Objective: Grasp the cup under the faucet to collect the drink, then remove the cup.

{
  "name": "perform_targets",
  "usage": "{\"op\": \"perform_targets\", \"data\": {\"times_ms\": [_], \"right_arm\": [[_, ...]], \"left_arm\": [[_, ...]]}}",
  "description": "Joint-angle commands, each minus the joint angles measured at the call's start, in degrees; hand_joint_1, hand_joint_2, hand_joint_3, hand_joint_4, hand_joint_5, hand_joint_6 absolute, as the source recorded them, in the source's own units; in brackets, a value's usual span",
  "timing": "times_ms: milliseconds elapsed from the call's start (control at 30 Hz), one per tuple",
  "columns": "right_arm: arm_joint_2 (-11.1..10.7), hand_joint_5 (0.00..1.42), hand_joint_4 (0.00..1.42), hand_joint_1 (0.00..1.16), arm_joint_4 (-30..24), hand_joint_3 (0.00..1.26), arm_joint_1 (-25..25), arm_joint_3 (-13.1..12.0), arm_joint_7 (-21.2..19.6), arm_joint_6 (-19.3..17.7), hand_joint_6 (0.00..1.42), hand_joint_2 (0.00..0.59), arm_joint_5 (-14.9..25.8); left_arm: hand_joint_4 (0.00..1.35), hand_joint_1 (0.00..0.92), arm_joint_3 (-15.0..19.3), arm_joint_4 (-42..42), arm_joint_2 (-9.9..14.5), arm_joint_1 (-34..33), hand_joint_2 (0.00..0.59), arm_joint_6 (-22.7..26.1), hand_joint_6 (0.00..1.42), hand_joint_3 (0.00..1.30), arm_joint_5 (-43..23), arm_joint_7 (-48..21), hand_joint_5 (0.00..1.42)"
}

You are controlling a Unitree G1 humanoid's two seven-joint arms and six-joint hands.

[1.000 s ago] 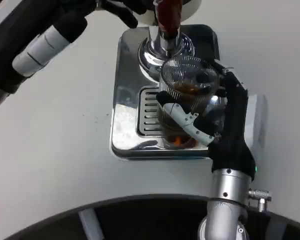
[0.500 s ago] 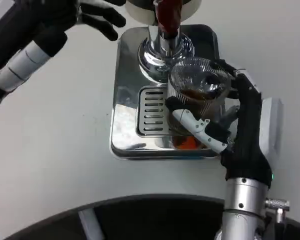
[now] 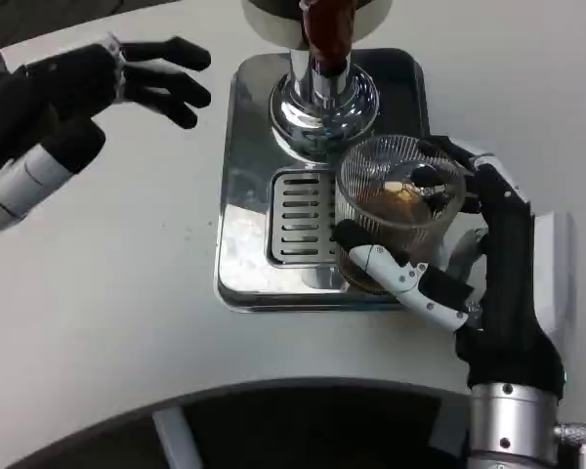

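A white table (image 3: 107, 293) fills the view, with a chrome drip tray (image 3: 249, 186) at its middle and the faucet (image 3: 324, 59) rising at the tray's 12 o'clock edge. The cup (image 3: 398, 210) is held up over the tray's 4 o'clock corner, off the grille (image 3: 298, 217) and out from under the spout. It is a clear, ribbed tumbler with brown drink in its lower part, perhaps half full; the exact level is hard to read through the ribbing.

The right hand (image 3: 479, 264) wraps the cup from 3 o'clock, with one finger across the near wall and others curled behind the rim, so it plainly holds the cup. The left hand (image 3: 117, 78), at 10 o'clock of the tray, hangs spread and holds nothing.

The cup looks like thin, light plastic, stiff at the rim but likely to flex mid-wall, and the liquid gives it most of its weight. A grip around the middle, below the rim and above the base, seems best. Squeezing hard could buckle it, and tilting could slop the drink. The ribs should help against slipping, though a wet wall would not.
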Motion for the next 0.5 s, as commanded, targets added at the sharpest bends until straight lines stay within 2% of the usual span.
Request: {"op": "perform_targets", "data": {"times_ms": [33, 500], "right_arm": [[0.6, 1.26, 1.02, 0.87, -3.4, 0.86, 1.7, 0.5, 0.4, -1.3, 1.30, 0.169, -1.6], [0.1, 1.29, 1.06, 0.88, -9.1, 0.89, 6.2, 0.7, 3.3, -2.0, 1.36, 0.163, -3.3]], "left_arm": [[0.40, 0.000, 1.2, -2.9, 0.2, 4.4, 0.143, 1.2, 0.38, 0.35, -0.2, 1.5, 0.46], [0.36, 0.000, 2.1, -9.6, 0.6, 17.3, 0.145, 0.8, 0.30, 0.34, 6.1, 4.8, 0.40]]}}
